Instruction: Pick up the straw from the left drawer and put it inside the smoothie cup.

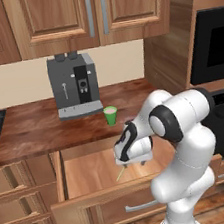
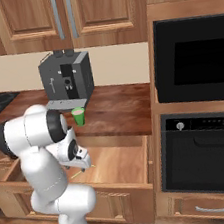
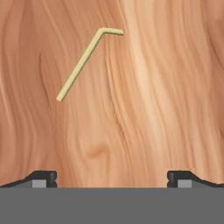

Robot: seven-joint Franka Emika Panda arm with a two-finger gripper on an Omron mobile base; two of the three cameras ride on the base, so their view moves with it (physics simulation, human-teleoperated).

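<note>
White arm folded at elbow, wrist bent down, gripper (image 1: 132,157) hanging over open left drawer (image 1: 104,201), pointed at drawer floor. Fingers (image 3: 43,178) spread wide, holding nothing. Straw (image 3: 83,61) flat on light-wood drawer floor, bent end away from fingers, apart from them. Smoothie cup (image 1: 111,115) upright near front edge of dark wood table, just before grey coffee machine (image 1: 75,85). No legible writing. Wood cabinets above, black oven (image 2: 200,116) right.

Base views flank the open left drawer (image 1: 92,175) (hand view looks straight down).
</note>
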